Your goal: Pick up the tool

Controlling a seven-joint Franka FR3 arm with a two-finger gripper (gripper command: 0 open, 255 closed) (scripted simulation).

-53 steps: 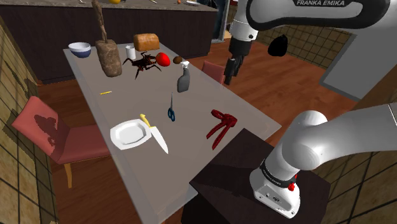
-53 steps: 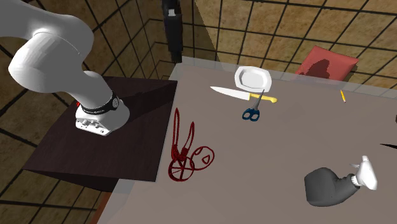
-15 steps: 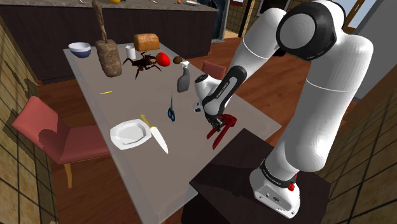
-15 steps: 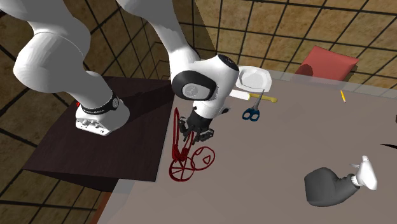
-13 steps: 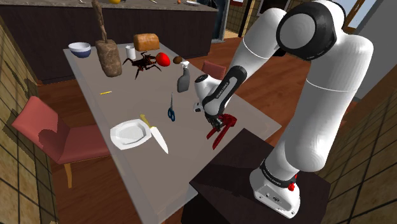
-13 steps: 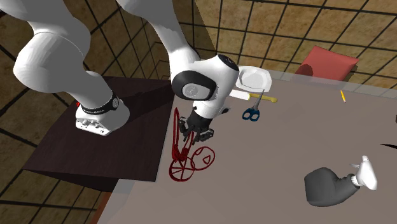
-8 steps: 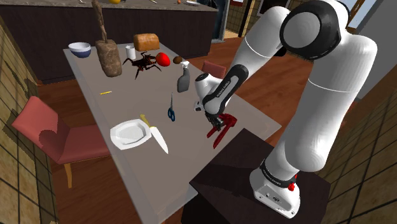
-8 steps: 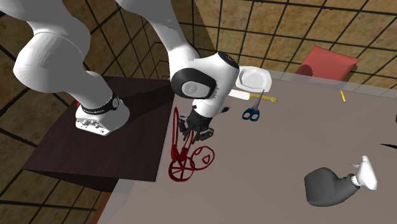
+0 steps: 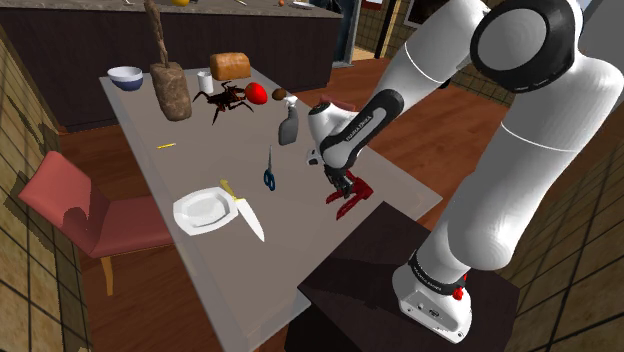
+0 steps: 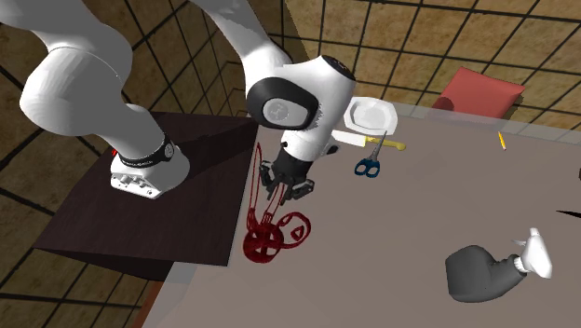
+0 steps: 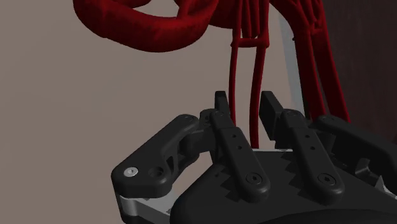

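And up it came! Closest in, by the stand (image 9: 372, 268), the gripper (image 9: 342, 186) had risen from where it sat low over the tabletop (image 9: 190, 160) half a second earlier, and the tool (image 9: 357, 189) had risen with it. The fingers (image 11: 234, 143) were drawn in narrow, clasping the tool's thin red rods between them, so the grasp looked made and the lift under way. In the second exterior view the tool (image 10: 265, 239) hung tilted from the gripper (image 10: 284, 187), its gripped part raised near the tabletop's edge by the stand and its looped end low. Whether that low end had cleared the surface, I could not tell.

The tool (image 11: 149, 30) itself was dark red and wiry, with slim paired rods running into thicker curved loops and two long thin arms trailing towards the stand.

Further out nothing had stirred: the blue-handled scissors (image 9: 269, 179), then the white plate (image 9: 203, 211) with the yellow-handled knife (image 9: 246, 215) beside it, then the grey spray bottle (image 9: 289, 127).
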